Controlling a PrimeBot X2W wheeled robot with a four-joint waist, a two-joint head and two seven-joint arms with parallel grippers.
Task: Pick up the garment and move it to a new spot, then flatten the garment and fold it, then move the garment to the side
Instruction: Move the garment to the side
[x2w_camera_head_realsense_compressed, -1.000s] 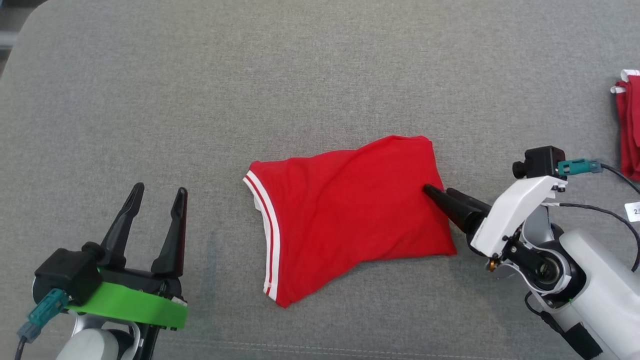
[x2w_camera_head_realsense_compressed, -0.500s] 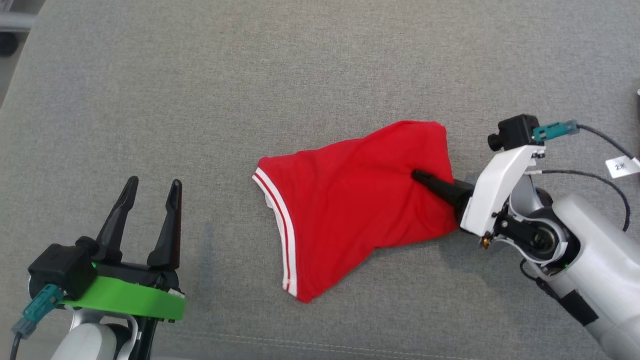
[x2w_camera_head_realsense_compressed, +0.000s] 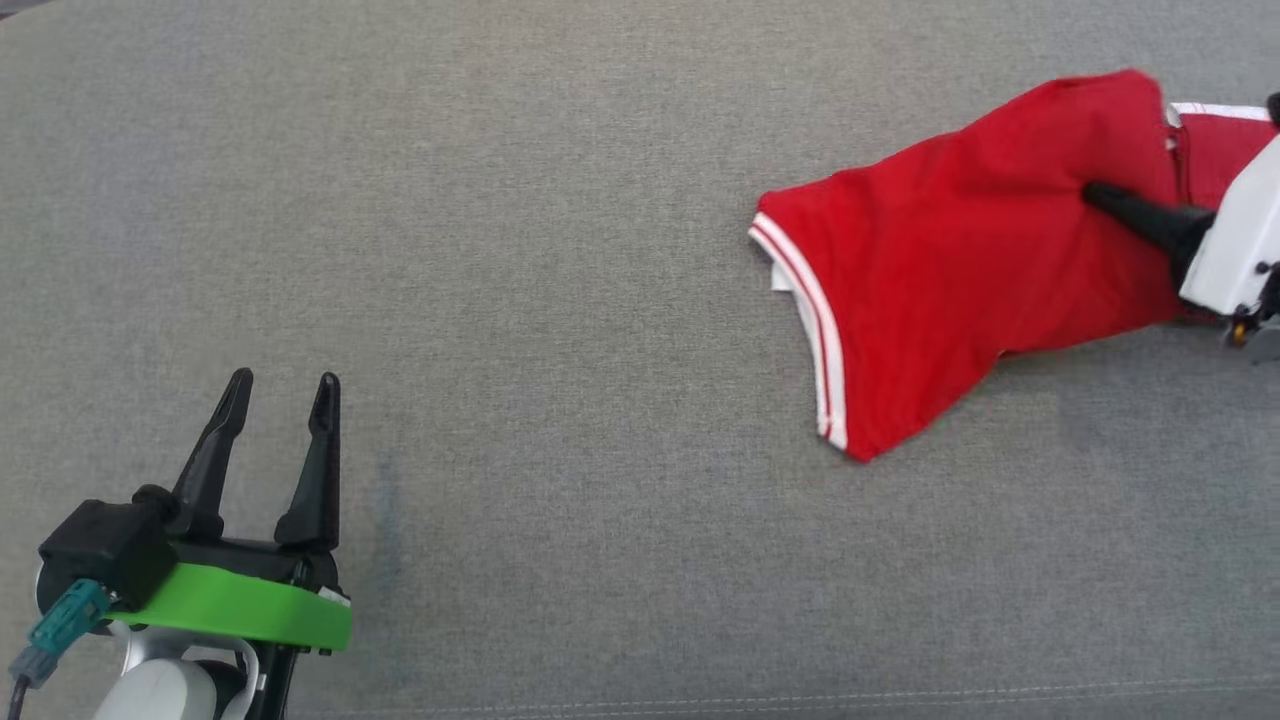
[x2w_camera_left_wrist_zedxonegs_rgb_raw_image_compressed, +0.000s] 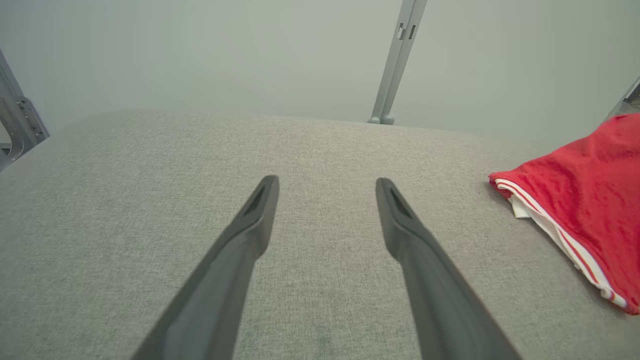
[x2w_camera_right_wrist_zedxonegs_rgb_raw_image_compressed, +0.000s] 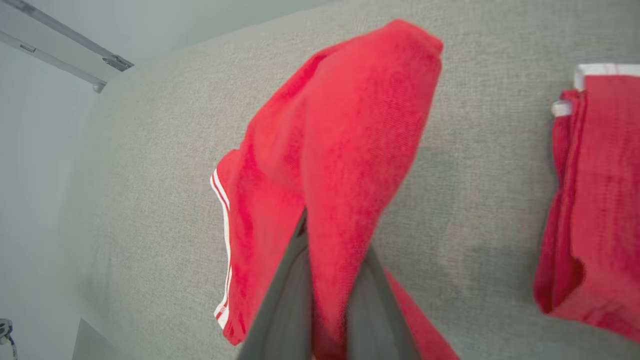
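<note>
Left gripper (x2w_camera_head_realsense_compressed: 284, 380), nearest: over the grey padded surface (x2w_camera_head_realsense_compressed: 600, 300), fingers spread wide, empty.

Red garment (x2w_camera_head_realsense_compressed: 950, 250), further right: white-striped hem trailing on the surface, far side bunched at the right gripper (x2w_camera_head_realsense_compressed: 1097, 190), whose fingers are clamped on a fold.

Judgement: light, limp cloth that drapes and drags. Take it at a hem or corner, since a mid-panel pinch bunches it.

Just beyond: a second red pile (x2w_camera_head_realsense_compressed: 1215, 140), loose on the surface, in no container.
</note>
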